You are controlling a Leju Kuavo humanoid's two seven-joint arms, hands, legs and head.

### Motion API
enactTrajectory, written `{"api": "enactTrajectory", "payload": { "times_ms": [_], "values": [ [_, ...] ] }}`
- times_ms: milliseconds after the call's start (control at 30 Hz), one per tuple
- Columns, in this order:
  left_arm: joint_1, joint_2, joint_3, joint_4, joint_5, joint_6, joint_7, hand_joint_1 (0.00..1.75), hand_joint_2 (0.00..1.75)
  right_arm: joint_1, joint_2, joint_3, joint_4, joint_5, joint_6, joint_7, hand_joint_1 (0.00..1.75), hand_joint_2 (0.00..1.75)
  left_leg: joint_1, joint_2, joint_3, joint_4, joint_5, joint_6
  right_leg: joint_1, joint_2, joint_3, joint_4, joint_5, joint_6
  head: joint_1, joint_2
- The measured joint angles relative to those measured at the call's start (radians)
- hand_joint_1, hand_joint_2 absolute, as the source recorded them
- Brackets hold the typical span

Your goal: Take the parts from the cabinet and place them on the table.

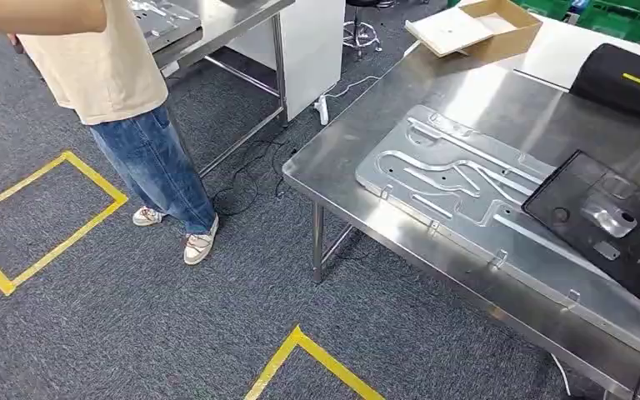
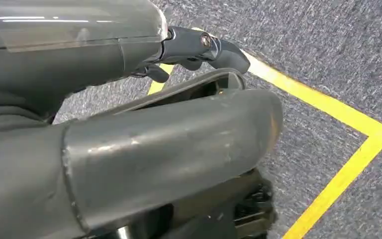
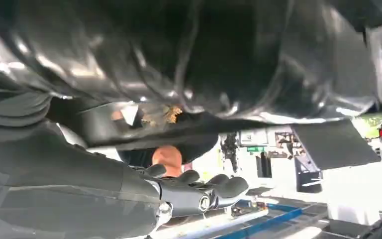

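Two metal parts (image 1: 458, 179) lie on steel table (image 1: 367, 133) above grey carpet (image 1: 133, 317).

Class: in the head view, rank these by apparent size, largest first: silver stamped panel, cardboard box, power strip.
1. silver stamped panel
2. cardboard box, though it sits farther away
3. power strip

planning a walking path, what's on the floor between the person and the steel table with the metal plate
In the head view, black cables trail across the grey carpet between the person and the steel table.

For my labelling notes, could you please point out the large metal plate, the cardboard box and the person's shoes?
Metal plate (image 1: 458, 179), head view, ribbed middle.
Cardboard box (image 1: 477, 29), head view, flap.
Shoes (image 1: 198, 244), head view, nearer shoe.
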State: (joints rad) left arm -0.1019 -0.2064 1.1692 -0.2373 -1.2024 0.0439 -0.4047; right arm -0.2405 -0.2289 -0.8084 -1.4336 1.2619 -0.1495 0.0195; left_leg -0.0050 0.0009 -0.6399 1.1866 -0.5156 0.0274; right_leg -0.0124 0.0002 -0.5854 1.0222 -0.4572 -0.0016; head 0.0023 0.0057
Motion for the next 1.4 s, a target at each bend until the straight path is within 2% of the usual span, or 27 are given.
{"api": "enactTrajectory", "payload": {
  "times_ms": [33,67,100,167,233,267,367,400,433,467,533,567,600,700,733,767,833,900,933,967,1067,1100,1167,1267,1300,1333,1400],
  "values": [
    [-0.001,0.0,0.0,0.0,0.0,0.001,0.0,0.0,0.0,-0.001,0.0,0.0,-0.003,-0.001,0.002,0.0,0.0,0.0,0.0,0.0,0.04,-0.083,0.039,0.005,0.0,0.001,0.001,0.002,-0.002,0.001,0.0,0.0],
    [-0.002,0.0,0.0,0.0,0.0,0.001,0.0,0.0,0.0,-0.002,0.0,0.0,-0.005,-0.002,0.003,0.0,0.0,0.0,-0.002,-0.001,0.062,-0.136,0.04,0.011,0.002,0.001,-0.001,0.005,-0.004,0.005,0.0,0.0],
    [-0.004,0.001,0.0,0.0,0.0,0.002,0.0,0.0,0.0,-0.004,0.0,-0.002,-0.005,-0.002,0.003,0.0,0.0,0.0,-0.002,-0.002,0.071,-0.155,0.037,0.012,0.007,0.003,-0.006,0.011,-0.006,0.01,0.001,0.0],
    [-0.004,0.001,0.0,0.0,-0.001,0.003,0.0,0.0,0.0,-0.005,0.0,-0.003,-0.005,-0.002,0.003,0.0,0.0,0.0,-0.008,-0.002,0.067,-0.152,0.041,0.018,0.003,0.003,-0.008,0.007,0.0,0.02,0.0,0.0],
    [-0.004,0.001,0.0,0.0,-0.001,0.003,0.0,0.0,0.0,-0.004,0.0,-0.007,-0.006,-0.002,0.003,0.0,0.0,0.0,-0.002,-0.001,0.073,-0.17,0.054,0.036,-0.001,0.003,-0.008,0.007,-0.003,0.032,0.0,0.0],
    [-0.005,0.001,0.0,0.0,-0.001,0.003,0.0,0.0,0.0,-0.004,0.0,-0.01,-0.006,-0.002,0.003,0.0,0.0,0.0,-0.002,0.0,0.076,-0.177,0.058,0.041,-0.003,0.002,-0.014,0.028,-0.021,0.036,0.001,0.0],
    [-0.007,0.001,0.0,0.0,0.0,0.003,0.0,0.0,0.0,-0.007,0.0,-0.021,-0.005,-0.002,0.007,0.001,0.0,0.0,-0.003,0.001,0.075,-0.179,0.06,0.046,-0.006,0.002,-0.105,0.223,-0.122,0.048,0.0,0.0],
    [-0.006,0.001,0.0,0.0,0.0,0.003,0.0,0.0,0.0,-0.004,0.001,-0.022,-0.002,-0.003,0.013,0.004,0.0,0.0,-0.003,0.001,0.075,-0.178,0.06,0.046,-0.009,0.002,-0.131,0.272,-0.132,0.051,0.0,0.0],
    [-0.005,0.001,0.0,0.0,0.0,0.003,0.001,0.0,0.0,-0.002,0.0,-0.027,0.001,-0.004,0.018,0.006,0.0,0.0,-0.003,0.001,0.075,-0.176,0.059,0.045,-0.011,0.001,-0.134,0.274,-0.117,0.052,0.0,0.0],
    [-0.005,0.001,0.0,0.0,0.001,0.003,0.001,0.0,0.0,-0.003,0.0,-0.03,0.005,-0.006,0.023,0.008,0.0,0.0,-0.003,0.0,0.075,-0.175,0.058,0.044,-0.013,0.001,-0.116,0.236,-0.086,0.053,0.0,0.0],
    [-0.006,0.001,0.0,0.0,0.001,0.004,0.001,0.0,0.0,-0.004,-0.002,-0.039,0.01,-0.01,0.025,0.01,0.0,0.0,-0.002,0.0,0.077,-0.17,0.054,0.04,-0.015,-0.001,-0.037,0.08,-0.003,0.052,0.0,0.0],
    [-0.005,0.001,0.0,0.0,0.001,0.004,0.001,0.0,0.0,-0.005,-0.003,-0.044,0.012,-0.014,0.025,0.01,0.0,0.0,-0.002,0.0,0.078,-0.169,0.051,0.036,-0.016,-0.002,-0.009,0.016,0.006,0.049,0.001,0.0],
    [-0.006,0.001,0.0,0.0,0.001,0.004,0.001,0.0,0.0,-0.005,-0.003,-0.046,0.014,-0.018,0.024,0.009,0.0,0.0,-0.01,-0.001,0.074,-0.164,0.048,0.03,-0.005,-0.002,-0.003,0.001,-0.002,0.043,0.0,0.0],
    [-0.005,0.001,0.0,0.0,0.003,0.005,0.001,0.0,0.0,-0.002,-0.003,-0.051,0.014,-0.024,0.023,0.003,0.0,0.0,-0.005,0.0,0.074,-0.171,0.051,0.016,0.0,0.002,-0.009,0.003,0.001,0.026,0.0,0.0],
    [-0.005,0.001,0.001,0.0,0.005,0.006,0.001,0.0,0.0,-0.002,-0.002,-0.051,0.011,-0.024,0.021,-0.001,0.0,0.0,-0.005,0.0,0.072,-0.165,0.045,0.009,-0.009,0.003,-0.006,-0.006,0.007,0.017,0.0,0.0],
    [-0.005,0.001,0.001,0.0,0.006,0.007,0.001,0.0,0.0,-0.001,0.002,-0.051,0.002,-0.024,0.019,-0.005,0.0,0.0,-0.003,-0.001,0.068,-0.148,0.029,0.003,-0.009,0.0,-0.004,-0.007,0.008,0.013,0.0,0.0],
    [-0.005,0.001,0.002,0.0,0.006,0.008,0.001,0.0,0.0,0.0,0.014,-0.05,-0.018,-0.024,0.017,-0.009,0.0,0.0,-0.001,-0.002,0.011,-0.023,-0.048,-0.002,-0.006,-0.002,-0.005,-0.007,0.007,0.0,0.0,0.0],
    [-0.003,0.001,0.002,0.0,0.006,0.008,0.001,0.0,0.0,0.001,0.03,-0.047,-0.031,-0.024,0.015,-0.009,0.0,0.0,-0.001,-0.001,-0.058,0.121,-0.1,-0.005,-0.002,-0.002,-0.007,-0.004,0.006,-0.003,0.0,0.0],
    [-0.001,0.001,0.002,0.0,0.006,0.008,0.001,0.0,0.0,0.004,0.037,-0.047,-0.035,-0.024,0.015,-0.009,0.0,0.0,-0.001,-0.001,-0.068,0.138,-0.094,-0.004,-0.001,-0.002,-0.007,-0.002,0.005,-0.004,0.0,0.0],
    [0.0,0.001,0.002,0.0,0.006,0.008,0.001,0.0,0.0,0.005,0.041,-0.047,-0.039,-0.024,0.014,-0.009,0.0,0.0,-0.001,-0.001,-0.055,0.11,-0.067,-0.003,-0.001,-0.001,-0.007,0.0,0.004,-0.005,0.0,0.0],
    [-0.001,0.002,0.002,0.0,0.006,0.008,0.001,0.0,0.0,0.005,0.051,-0.047,-0.05,-0.024,0.013,-0.009,0.0,0.0,-0.001,-0.002,0.058,-0.12,0.048,0.012,0.0,0.0,-0.005,0.006,0.001,-0.001,0.0,0.0],
    [-0.003,0.003,0.003,0.0,0.007,0.008,0.001,0.0,0.0,0.005,0.054,-0.046,-0.052,-0.024,0.011,-0.009,0.0,0.0,-0.007,-0.002,0.071,-0.156,0.036,0.013,0.007,0.001,-0.009,0.01,-0.002,0.004,0.0,0.0],
    [-0.003,0.003,0.003,0.0,0.007,0.008,0.0,0.0,0.0,0.006,0.057,-0.046,-0.055,-0.024,0.011,-0.009,0.0,0.0,-0.008,-0.002,0.07,-0.157,0.041,0.017,0.005,0.001,-0.011,0.009,0.002,0.014,0.0,0.0],
    [-0.002,0.002,0.003,0.0,0.007,0.008,0.0,0.0,0.0,0.009,0.058,-0.046,-0.061,-0.024,0.011,-0.009,0.0,0.0,-0.003,-0.001,0.08,-0.181,0.059,0.037,-0.003,-0.001,-0.009,0.014,-0.004,0.029,0.0,0.0],
    [-0.003,0.002,0.003,0.0,0.007,0.008,0.0,0.0,0.0,0.008,0.058,-0.046,-0.062,-0.024,0.011,-0.009,0.0,0.0,-0.003,-0.001,0.082,-0.188,0.063,0.041,-0.001,0.0,-0.024,0.047,-0.032,0.034,0.001,0.0],
    [-0.005,0.002,0.003,0.0,0.007,0.008,0.0,0.0,0.0,0.006,0.058,-0.046,-0.063,-0.024,0.01,-0.009,0.0,0.0,-0.003,0.0,0.08,-0.188,0.064,0.043,-0.001,0.001,-0.056,0.114,-0.073,0.037,0.001,0.0],
    [-0.003,0.002,0.003,0.0,0.007,0.008,0.0,0.0,0.0,0.014,0.062,-0.046,-0.062,-0.024,0.01,-0.009,0.0,0.0,-0.003,0.0,0.079,-0.187,0.064,0.044,-0.006,0.0,-0.12,0.253,-0.13,0.046,0.0,0.0]
  ]
}}
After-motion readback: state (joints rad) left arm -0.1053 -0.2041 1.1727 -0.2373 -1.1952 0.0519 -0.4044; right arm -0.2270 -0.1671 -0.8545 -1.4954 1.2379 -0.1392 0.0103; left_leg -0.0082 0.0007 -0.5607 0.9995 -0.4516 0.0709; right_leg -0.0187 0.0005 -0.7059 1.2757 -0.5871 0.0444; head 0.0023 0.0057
